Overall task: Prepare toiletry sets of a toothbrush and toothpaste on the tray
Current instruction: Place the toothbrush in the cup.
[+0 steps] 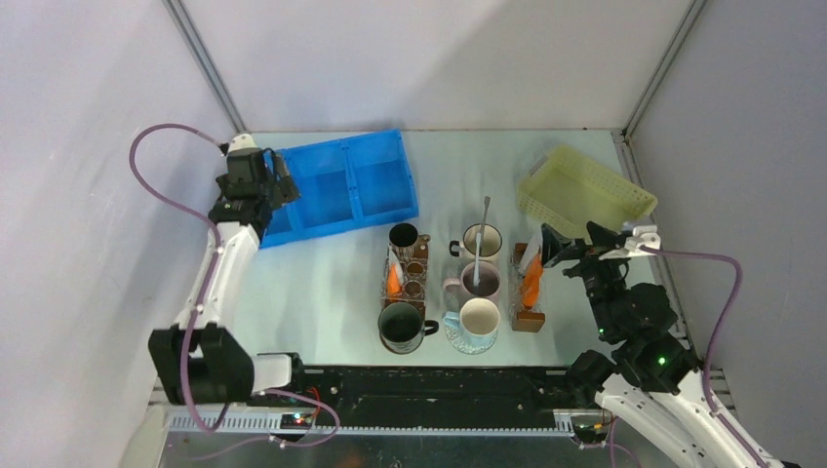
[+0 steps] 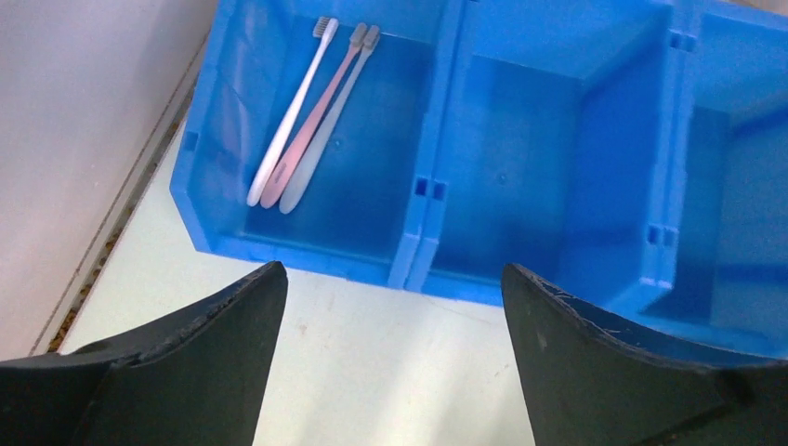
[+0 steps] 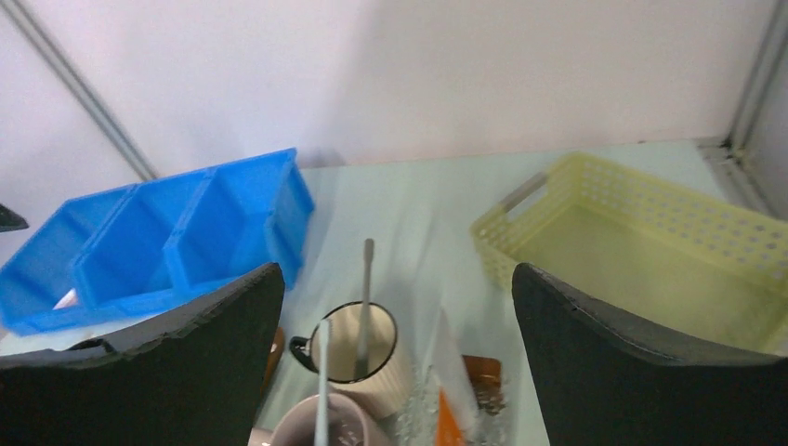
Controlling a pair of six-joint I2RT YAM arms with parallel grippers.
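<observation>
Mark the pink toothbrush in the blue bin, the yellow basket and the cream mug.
pink toothbrush point(image 2: 313, 116), left wrist view, mid-handle.
yellow basket point(image 1: 616, 175), top external view, far-right wall.
cream mug point(image 3: 388, 372), right wrist view, outer wall.

White arm links point(image 1: 219, 268), black joints, purple cables point(image 1: 171, 126), black claw fingers point(image 2: 204, 362).

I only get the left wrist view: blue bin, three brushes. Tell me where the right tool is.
Observer: The right tool is open, just right of a cluster of mugs, facing them.
Operator: Locate the toothpaste.
Observer: Orange toothpaste tubes stand on both sides of the mugs; the right-hand one is nearest that tool.
Operator: Check for more brushes.
Observer: A grey toothbrush stands in the cream mug.
</observation>
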